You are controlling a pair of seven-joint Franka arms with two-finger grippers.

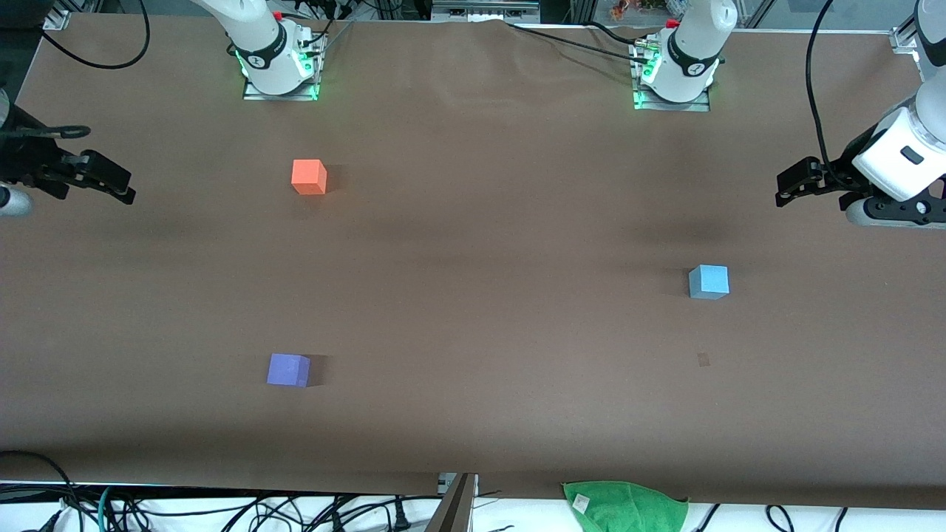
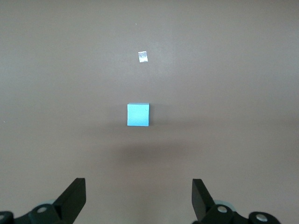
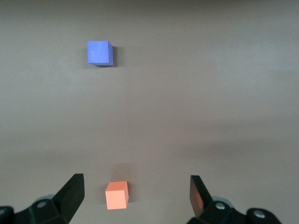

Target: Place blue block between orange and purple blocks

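Observation:
The light blue block (image 1: 709, 281) (image 2: 138, 115) rests on the brown table toward the left arm's end. The orange block (image 1: 309, 177) (image 3: 117, 195) sits toward the right arm's end. The purple block (image 1: 288, 369) (image 3: 99, 52) lies nearer the front camera than the orange one, with bare table between the two. My left gripper (image 1: 785, 188) (image 2: 139, 196) hangs open and holds nothing, up in the air at its end of the table, apart from the blue block. My right gripper (image 1: 124, 186) (image 3: 137, 196) is also open and holds nothing, raised at the other end.
A green cloth (image 1: 624, 506) lies on the table's edge nearest the front camera. A small square mark (image 1: 703, 360) (image 2: 143, 56) sits on the table a little nearer the camera than the blue block. Cables run along the front edge.

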